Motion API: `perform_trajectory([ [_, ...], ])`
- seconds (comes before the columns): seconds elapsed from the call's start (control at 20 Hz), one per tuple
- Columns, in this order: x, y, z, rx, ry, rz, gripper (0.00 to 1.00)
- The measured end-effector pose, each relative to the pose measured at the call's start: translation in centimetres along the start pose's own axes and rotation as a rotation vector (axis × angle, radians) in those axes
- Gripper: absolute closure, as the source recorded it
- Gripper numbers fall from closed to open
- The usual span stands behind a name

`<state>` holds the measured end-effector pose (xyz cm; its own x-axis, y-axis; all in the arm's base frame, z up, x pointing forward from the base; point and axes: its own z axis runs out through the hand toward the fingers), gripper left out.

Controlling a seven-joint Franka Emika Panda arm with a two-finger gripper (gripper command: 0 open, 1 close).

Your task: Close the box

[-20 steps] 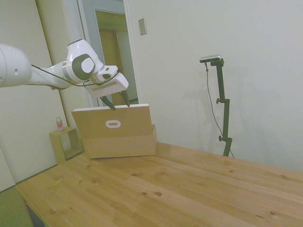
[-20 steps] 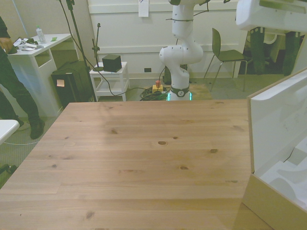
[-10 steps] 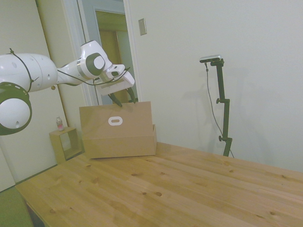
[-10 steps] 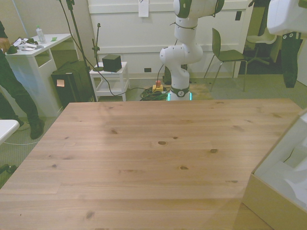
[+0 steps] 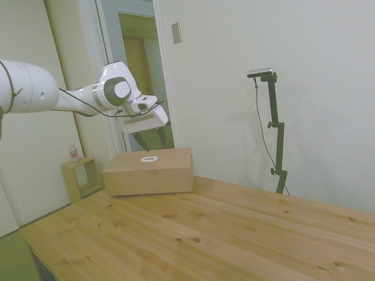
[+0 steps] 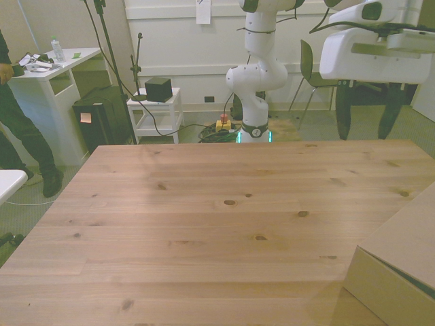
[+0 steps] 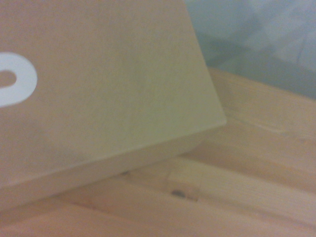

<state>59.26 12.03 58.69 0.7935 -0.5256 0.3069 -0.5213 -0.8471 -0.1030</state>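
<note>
The long tan cardboard box (image 5: 149, 172) lies at the far end of the table in the side view, its lid flat on top with the printed oval logo facing up. My gripper (image 5: 145, 139) hovers well above the lid, open and holding nothing. In the front view the gripper (image 6: 366, 114) hangs at the upper right with its two dark fingers (image 6: 343, 112) spread apart, and a corner of the box (image 6: 397, 272) fills the lower right. The wrist view shows the lid of the box (image 7: 108, 74) and its white oval logo from close by.
A small wooden cube shelf (image 5: 79, 178) with a bottle (image 5: 74, 153) on it stands beyond the box. The wooden table (image 6: 204, 217) stretches across the front view. A person (image 6: 17, 129) stands by a white desk at the front view's left.
The lid has swung from upright down flat onto the box. My gripper has dropped lower and is still well above the lid.
</note>
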Motion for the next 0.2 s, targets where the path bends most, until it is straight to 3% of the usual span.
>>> perform_trajectory([
  [0.2, -5.0, 3.7, 1.4, -0.060, -0.069, 0.072, 0.00],
])
